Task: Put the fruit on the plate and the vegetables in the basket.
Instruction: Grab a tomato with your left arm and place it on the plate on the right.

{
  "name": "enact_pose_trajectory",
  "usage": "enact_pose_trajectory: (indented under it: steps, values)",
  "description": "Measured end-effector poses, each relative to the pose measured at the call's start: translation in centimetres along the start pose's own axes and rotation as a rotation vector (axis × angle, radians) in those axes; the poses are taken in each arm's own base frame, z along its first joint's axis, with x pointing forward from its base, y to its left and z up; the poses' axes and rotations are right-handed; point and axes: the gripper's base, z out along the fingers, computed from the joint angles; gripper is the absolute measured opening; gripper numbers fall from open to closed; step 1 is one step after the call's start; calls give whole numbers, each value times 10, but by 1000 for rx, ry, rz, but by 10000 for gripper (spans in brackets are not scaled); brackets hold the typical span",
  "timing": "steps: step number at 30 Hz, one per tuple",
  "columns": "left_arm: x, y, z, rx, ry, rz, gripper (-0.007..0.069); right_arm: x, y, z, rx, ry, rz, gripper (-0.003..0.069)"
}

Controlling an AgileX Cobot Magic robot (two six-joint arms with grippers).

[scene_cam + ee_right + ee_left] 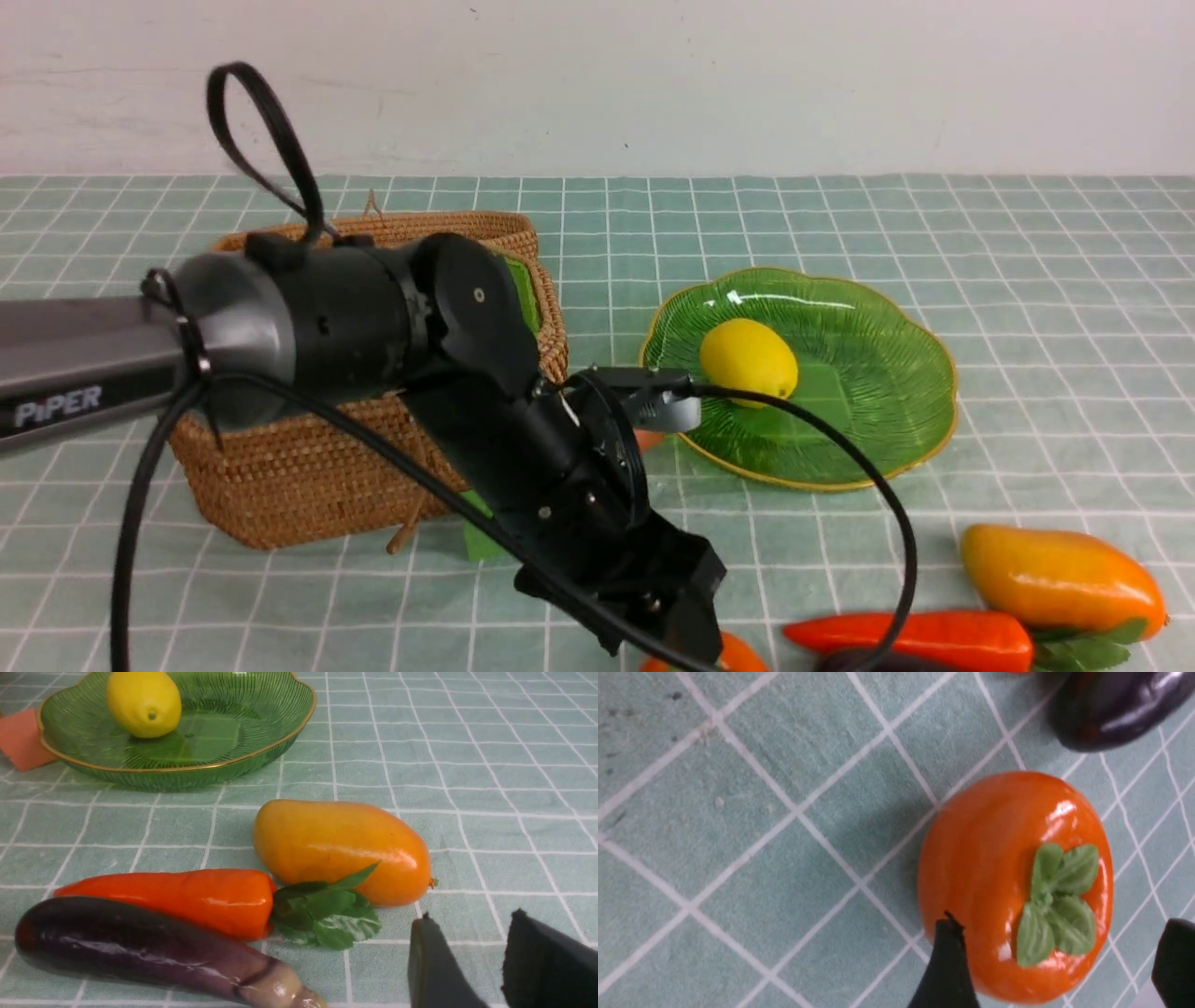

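On the green glass plate (896,411), a little right of centre in the front view, lies one yellow lemon (747,359). Two other fruits are on the worktop (1027,252), which carries a pale green checked cloth. At the lower right of this frame rests the mango (1060,579), and the green leaves of the carrot (915,639) lie against its near side. Just beside the carrot, closer to the camera, is the dark purple eggplant (140,947), long side along long side.

The persimmon (999,882) stands at the bottom edge of the front view, near one end of the eggplant, with its green leaf cap up. Around it is the left end effector (1059,919), opened wide. One of its fingers (945,966) overlaps the side of the fruit and the other stands clear of it, so nothing is gripped. The right end effector (469,917) hovers near the mango, its jaws partly apart with nothing between them.

At the left of the front view stands the wicker basket (280,485), half hidden behind the left arm (327,317); what is inside I cannot tell. A pink cube (21,737) sits just beside the rim of the plate.
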Motion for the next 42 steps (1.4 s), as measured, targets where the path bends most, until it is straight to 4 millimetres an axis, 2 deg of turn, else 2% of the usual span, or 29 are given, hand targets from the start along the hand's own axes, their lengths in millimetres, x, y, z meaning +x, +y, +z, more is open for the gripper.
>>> enact_pose_trajectory:
  steps: [8,13,17,18,19,22,26,27,28,29,30,31,32,35,37,42]
  values:
    - [-1,16,33,3,69,-49,538,0,0,0,0,0,0,242]
    - [-1,17,37,12,72,-25,525,0,0,0,0,0,0,242]
    - [-3,16,35,17,67,-1,437,0,0,0,0,0,0,242]
    - [-7,14,33,18,59,13,386,0,0,0,0,0,0,242]
    - [-8,14,32,19,59,15,385,0,0,0,0,0,0,242]
    - [-20,8,24,24,32,42,386,0,0,0,0,0,0,242]
    - [-52,-6,-2,0,-96,82,386,0,0,0,0,0,0,242]
    - [-53,-6,-3,-2,-105,80,386,0,0,0,0,0,0,242]
    - [-67,-11,-13,-16,-194,79,386,0,0,0,0,0,0,242]
    - [-70,-11,-15,-18,-210,80,386,0,0,0,0,0,0,242]
    - [-88,-14,-25,-36,-355,68,386,0,0,0,0,0,0,242]
    - [-90,-14,-25,-38,-368,67,386,0,0,0,0,0,0,242]
    - [-101,-12,-27,-52,-462,49,386,0,0,0,0,0,0,242]
    - [-117,-4,-22,-77,-597,-1,386,0,0,0,0,0,0,242]
    - [-125,7,-8,-90,-656,-63,386,0,0,0,0,0,0,242]
    - [-129,28,25,-100,-660,-174,386,0,0,0,0,0,0,242]
